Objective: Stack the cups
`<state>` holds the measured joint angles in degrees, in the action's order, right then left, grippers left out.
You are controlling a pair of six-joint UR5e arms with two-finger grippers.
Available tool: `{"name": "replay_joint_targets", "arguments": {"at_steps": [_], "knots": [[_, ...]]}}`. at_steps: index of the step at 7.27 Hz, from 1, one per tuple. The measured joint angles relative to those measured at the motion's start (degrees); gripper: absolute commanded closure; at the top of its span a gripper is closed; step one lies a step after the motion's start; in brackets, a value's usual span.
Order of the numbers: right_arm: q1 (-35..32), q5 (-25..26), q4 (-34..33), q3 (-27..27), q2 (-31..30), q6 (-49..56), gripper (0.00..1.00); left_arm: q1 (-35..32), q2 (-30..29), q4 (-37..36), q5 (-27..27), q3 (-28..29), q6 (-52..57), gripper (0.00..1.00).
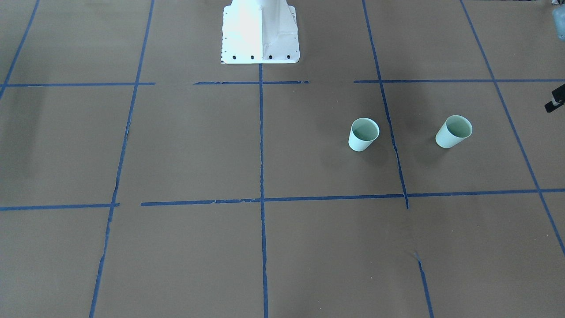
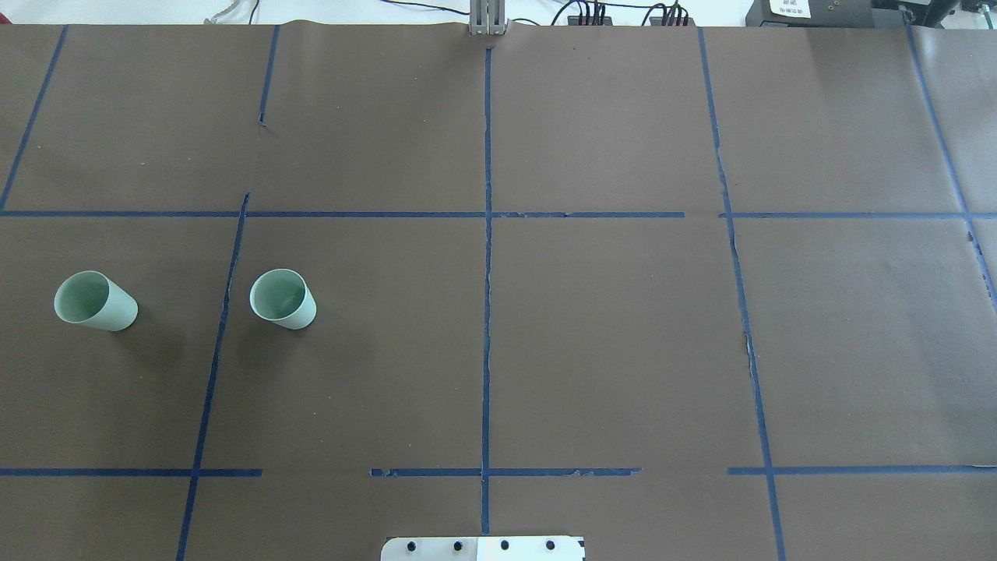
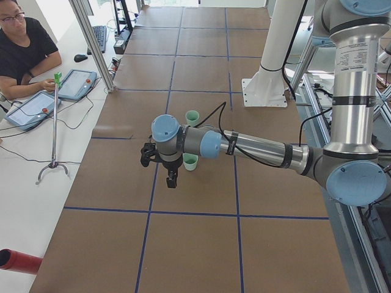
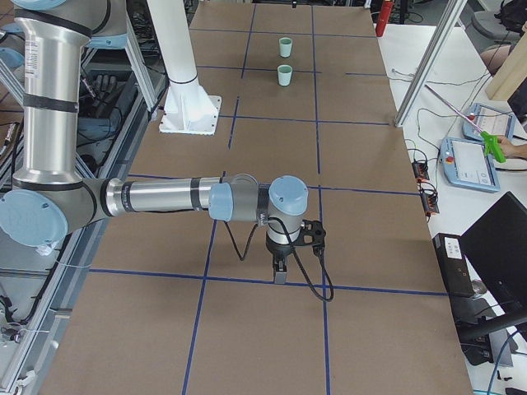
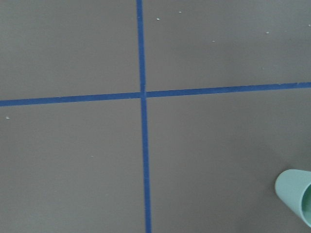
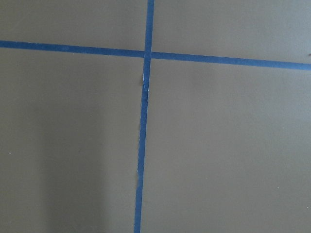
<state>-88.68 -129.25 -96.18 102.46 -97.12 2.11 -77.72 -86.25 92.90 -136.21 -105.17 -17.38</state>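
Two pale mint-green cups stand upright and apart on the brown table, on my left side. The outer cup [image 2: 95,301] [image 1: 453,131] [image 3: 190,161] and the inner cup [image 2: 283,298] [image 1: 364,134] [image 3: 193,116] stand on either side of a blue tape line. One cup's edge shows in the left wrist view [image 5: 294,194]. My left gripper [image 3: 171,180] hangs above the table near the outer cup. My right gripper [image 4: 281,270] hangs far from both cups [image 4: 285,75]. Both grippers show clearly only in the side views, and I cannot tell whether they are open or shut.
Blue tape lines [image 2: 487,312] mark a grid on the table. The white robot base [image 1: 260,33] stands at mid table edge. An operator [image 3: 21,52] sits beside the table with tablets [image 3: 76,82] and a thin stand [image 3: 54,128].
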Motion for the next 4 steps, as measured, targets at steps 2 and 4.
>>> {"name": "replay_joint_targets", "arguments": {"at_steps": [2,4], "knots": [[0.0,0.0,0.0,0.0,0.0,0.0,0.00,6.9,1.9,9.4,2.1,-0.1,-14.0,0.00],[0.0,0.0,-0.1,0.0,0.0,0.0,0.00,14.2,2.5,16.7,5.8,1.1,-26.9,0.00]]}}
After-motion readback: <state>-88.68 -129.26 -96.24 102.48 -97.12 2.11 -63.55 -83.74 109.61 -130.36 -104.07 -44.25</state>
